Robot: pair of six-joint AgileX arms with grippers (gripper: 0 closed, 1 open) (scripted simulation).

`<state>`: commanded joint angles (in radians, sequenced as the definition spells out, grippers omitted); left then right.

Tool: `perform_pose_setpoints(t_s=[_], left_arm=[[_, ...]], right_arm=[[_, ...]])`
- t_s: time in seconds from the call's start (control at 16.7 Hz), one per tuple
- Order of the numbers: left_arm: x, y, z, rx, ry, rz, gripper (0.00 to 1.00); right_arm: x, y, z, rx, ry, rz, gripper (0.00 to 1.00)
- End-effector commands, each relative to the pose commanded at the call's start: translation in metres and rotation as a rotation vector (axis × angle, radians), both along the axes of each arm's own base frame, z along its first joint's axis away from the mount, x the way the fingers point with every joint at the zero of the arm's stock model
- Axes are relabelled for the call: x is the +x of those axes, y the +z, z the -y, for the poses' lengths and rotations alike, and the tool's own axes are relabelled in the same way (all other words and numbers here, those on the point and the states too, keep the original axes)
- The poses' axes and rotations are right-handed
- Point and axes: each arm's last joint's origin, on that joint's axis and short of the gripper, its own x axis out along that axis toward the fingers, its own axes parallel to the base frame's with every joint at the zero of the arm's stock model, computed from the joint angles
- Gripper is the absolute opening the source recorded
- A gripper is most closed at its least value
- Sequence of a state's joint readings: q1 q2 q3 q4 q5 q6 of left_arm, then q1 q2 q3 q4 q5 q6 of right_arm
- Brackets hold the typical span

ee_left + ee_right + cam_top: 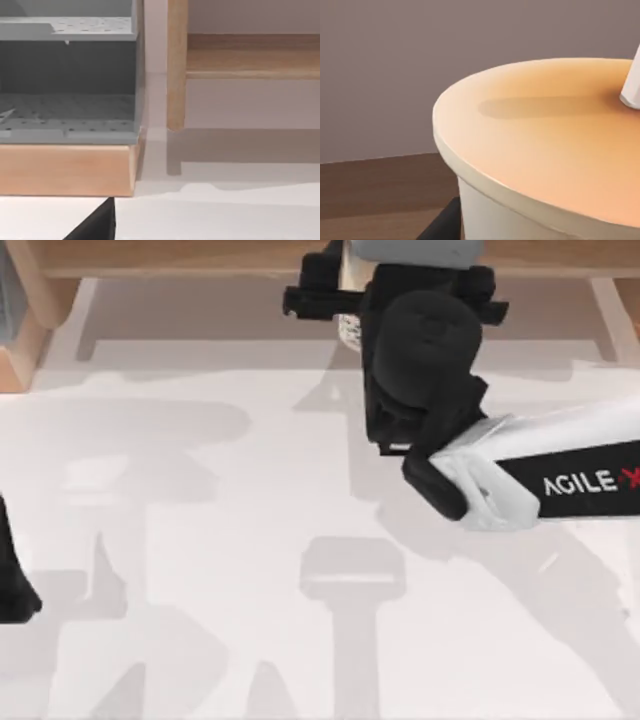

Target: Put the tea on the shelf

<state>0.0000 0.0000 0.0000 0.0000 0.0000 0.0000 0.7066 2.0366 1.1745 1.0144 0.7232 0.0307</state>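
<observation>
The tea [540,145] is seen close up in the right wrist view: a flat orange lid, a white straw [632,85] and a pale cup wall below. From above, only a pale sliver of the tea [347,332] shows under my right gripper [345,302]. That gripper reaches in from the right to the front of the light tan shelf [180,255] at the back middle of the table. It is shut on the tea, with one dark finger [440,227] against the cup wall. The shelf [250,60] board and an upright post are in the left wrist view.
My left arm [15,580] is parked at the table's left edge. A grey perforated bin on a wooden base [65,165] stands beside the shelf post [176,65]. Shelf side posts [30,300] flank the back corners. White tabletop [250,540] lies open in front.
</observation>
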Motion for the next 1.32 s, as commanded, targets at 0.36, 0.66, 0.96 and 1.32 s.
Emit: perform_pose_setpoints(t_s=[0.36,0.66,0.96,1.32], left_arm=[[0.0,0.0,0.0,0.0,0.0,0.0,1.0],[0.0,0.0,0.0,0.0,0.0,0.0,1.0],[0.0,0.0,0.0,0.0,0.0,0.0,1.0],[0.0,0.0,0.0,0.0,0.0,0.0,1.0]], right_arm=[[0.038,0.044,0.028,-0.05,-0.022,-0.045,0.0],[0.063,0.065,0.05,-0.1,-0.036,-0.112,0.0],[0.075,0.083,0.058,-0.123,-0.026,-0.14,0.0],[0.076,0.087,0.059,-0.126,-0.022,-0.142,0.0]])
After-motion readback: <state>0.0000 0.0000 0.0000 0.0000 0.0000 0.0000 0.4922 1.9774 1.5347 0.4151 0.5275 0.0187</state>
